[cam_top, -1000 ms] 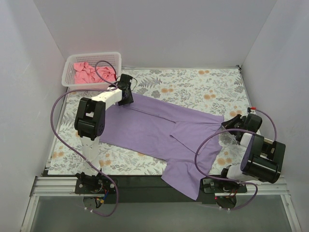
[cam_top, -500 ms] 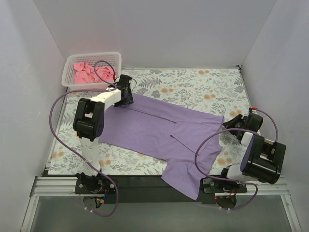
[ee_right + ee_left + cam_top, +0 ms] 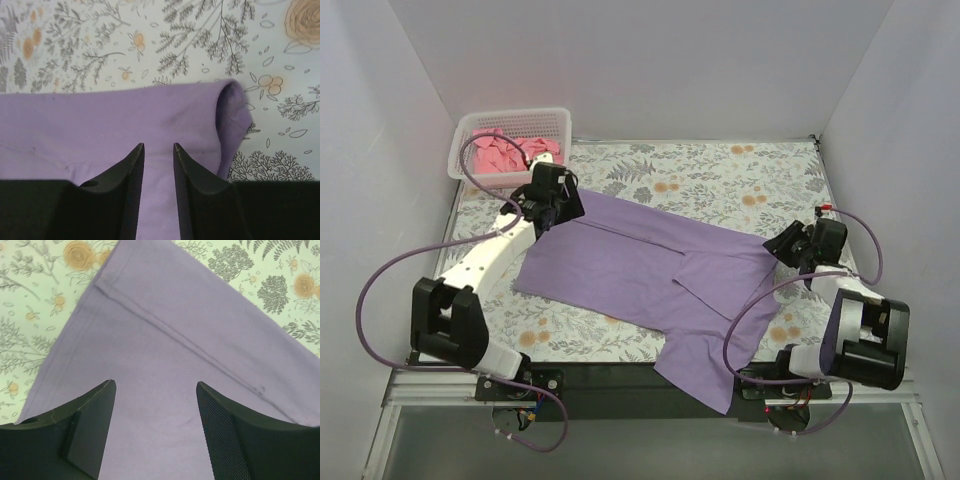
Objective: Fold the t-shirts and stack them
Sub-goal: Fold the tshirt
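A lavender t-shirt (image 3: 640, 265) lies spread flat across the floral tablecloth, and one end hangs over the near table edge. My left gripper (image 3: 552, 205) hovers over its far-left corner. In the left wrist view that gripper (image 3: 155, 384) is wide open above smooth purple cloth (image 3: 175, 330), with nothing between its fingers. My right gripper (image 3: 790, 246) is at the shirt's right edge. In the right wrist view that gripper (image 3: 158, 145) stands narrowly open over the cloth, beside a curled hem (image 3: 232, 107). A salmon-pink t-shirt (image 3: 505, 152) lies crumpled in the basket.
The white mesh basket (image 3: 510, 116) stands at the far-left corner of the table. The floral tablecloth (image 3: 720, 170) shows bare behind the shirt. Grey walls close in on three sides. Purple cables loop beside both arms.
Both grippers have opened and let go of the lavender t-shirt. The left arm has swung out to the left and its gripper has drawn back slightly. The right gripper has shifted a little farther away.
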`<state>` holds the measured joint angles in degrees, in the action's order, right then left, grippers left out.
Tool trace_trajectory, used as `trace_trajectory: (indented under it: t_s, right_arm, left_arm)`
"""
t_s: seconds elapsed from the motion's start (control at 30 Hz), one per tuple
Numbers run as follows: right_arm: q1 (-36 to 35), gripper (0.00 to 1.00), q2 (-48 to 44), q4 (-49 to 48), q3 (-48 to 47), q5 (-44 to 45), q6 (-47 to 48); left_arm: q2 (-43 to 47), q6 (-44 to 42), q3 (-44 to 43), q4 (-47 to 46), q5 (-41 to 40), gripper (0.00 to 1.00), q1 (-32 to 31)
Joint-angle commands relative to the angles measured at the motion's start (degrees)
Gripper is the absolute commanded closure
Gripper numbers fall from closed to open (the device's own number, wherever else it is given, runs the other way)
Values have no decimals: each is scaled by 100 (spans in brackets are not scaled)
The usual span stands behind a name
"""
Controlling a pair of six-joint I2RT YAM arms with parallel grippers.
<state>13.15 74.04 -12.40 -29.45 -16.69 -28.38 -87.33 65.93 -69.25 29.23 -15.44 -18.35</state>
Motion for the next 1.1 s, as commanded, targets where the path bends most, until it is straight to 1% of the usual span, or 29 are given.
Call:
trace_trajectory:
  t_s: [0.0, 0.03, 0.17, 0.3, 0.33, 0.4, 0.43, 0.5, 0.53, 0.57, 0.63, 0.67, 0.7, 0.73, 0.8, 0.83, 0.87, 0.9, 0.93, 0.97, 1.0, 1.03, 1.07]
  right_arm:
    - [-49, 64, 391, -34, -201, 69, -54]
    - [-58, 64, 644, -86, -271, 113, -27]
    - [-49, 64, 1357, -104, -570, 235, 104]
    - [12, 63, 2113, -95, -1140, 482, 219]
    - [47, 63, 2436, -87, -1446, 587, 219]
    - [91, 63, 2781, -78, -1799, 684, 228]
    - [152, 63, 3131, -43, -2271, 650, 236]
    - [179, 62, 3493, 18, -2817, 527, 289]
    - [179, 62, 3842, 210, -3090, 439, 359]
    - [179, 60, 4011, 290, -3702, 343, 412]
    - [171, 58, 4467, 675, -4268, 123, 526]
    - [171, 57, 4574, 817, -4793, 70, 622]
    - [171, 55, 4645, 949, -4972, 34, 667]
    - [153, 55, 4637, 1150, -5130, 17, 702]
    - [118, 50, 4436, 1231, -5167, 34, 834]
    - [57, 49, 4095, 1232, -5106, 147, 886]
    - [22, 47, 3892, 1536, -5019, 218, 930]
    - [-14, 47, 3690, 1678, -4783, 297, 974]
    - [-92, 47, 3244, 1793, -4641, 454, 992]
    - [-137, 47, 3005, 2012, -4440, 525, 984]
    - [-198, 46, 2776, 2136, -4107, 596, 1001]
    - [-346, 44, 2286, 2259, -3904, 831, 1019]
    - [-435, 41, 2064, 2425, -3745, 938, 1054]
  left_arm:
    - [619, 95, 762, -145, -230, 35, -2]
    - [925, 182, 1104, -303, -292, 36, 7]
    - [1270, 384, 1659, -541, -407, 35, -2]
    - [1227, 438, 1740, -577, -407, 35, -2]
    - [1210, 438, 1731, -577, -433, 36, 7]
    - [1175, 456, 1714, -585, -460, 35, 15]
    - [1157, 473, 1713, -585, -460, 36, 24]
    - [1078, 508, 1705, -577, -407, 36, 68]
    - [1043, 517, 1687, -559, -372, 36, 86]
    - [1008, 517, 1670, -533, -354, 35, 95]
    - [894, 526, 1626, -463, -363, 35, 121]
    - [876, 526, 1626, -436, -363, 35, 121]
    - [849, 535, 1617, -419, -337, 35, 121]
    - [806, 552, 1643, -375, -319, 35, 121]
    - [770, 596, 1643, -287, -197, 35, 121]
    - [779, 649, 1669, -191, -161, 35, 121]
    - [788, 684, 1704, -129, -135, 35, 121]
    - [805, 745, 1739, -50, -117, 35, 130]
    - [814, 789, 1775, 29, -47, 35, 121]
    - [831, 903, 1845, 239, -12, 36, 121]
    - [840, 956, 1880, 354, 23, 37, 121]
    - [858, 991, 1924, 607, 102, 38, 121]
    - [901, 1018, 2003, 723, 138, 38, 121]
